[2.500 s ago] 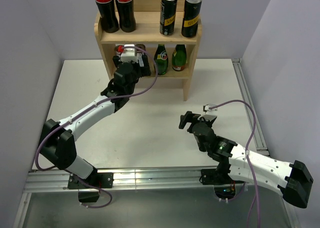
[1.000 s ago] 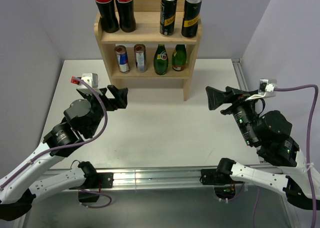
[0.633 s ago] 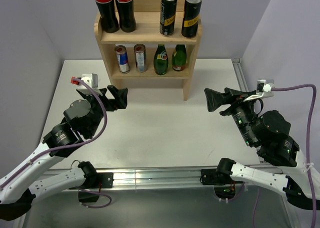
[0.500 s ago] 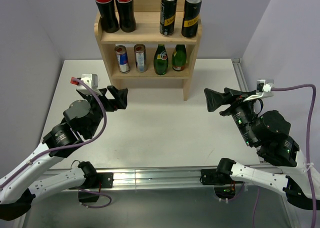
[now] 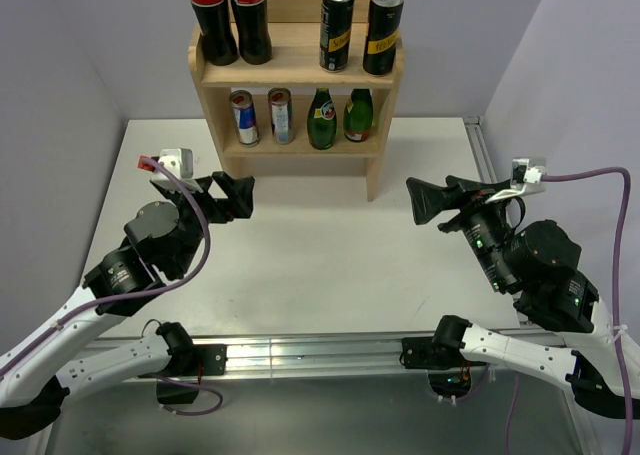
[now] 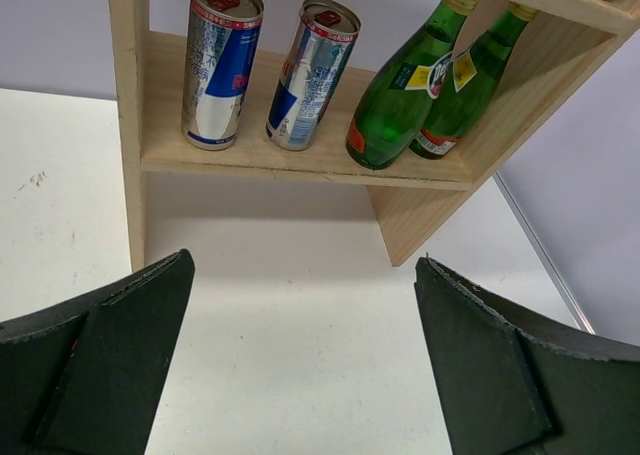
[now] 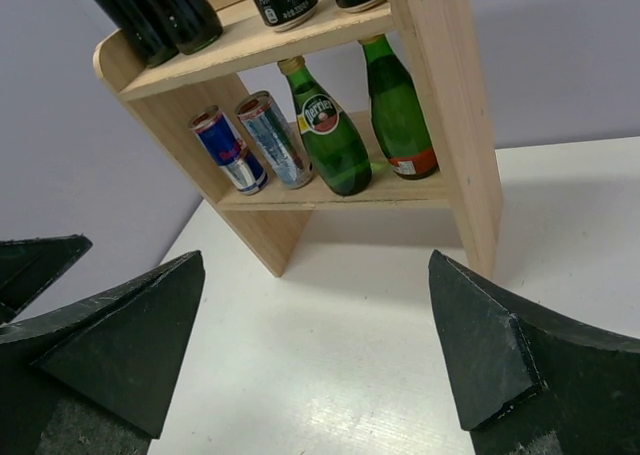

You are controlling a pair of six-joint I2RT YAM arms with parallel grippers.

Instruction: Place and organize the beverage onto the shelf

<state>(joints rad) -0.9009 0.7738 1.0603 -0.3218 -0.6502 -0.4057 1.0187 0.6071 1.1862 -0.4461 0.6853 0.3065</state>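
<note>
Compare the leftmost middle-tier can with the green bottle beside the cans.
The can is silver and blue, the green bottle green. The can is a straight cylinder; the green bottle narrows to a neck. The can stands shorter than the green bottle. Both stand upright on the shelf.

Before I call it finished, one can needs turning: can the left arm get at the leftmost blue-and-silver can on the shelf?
Probably yes. The left tool is open and faces that can, only bare table lies between them, and the shelf front is open there.
</note>
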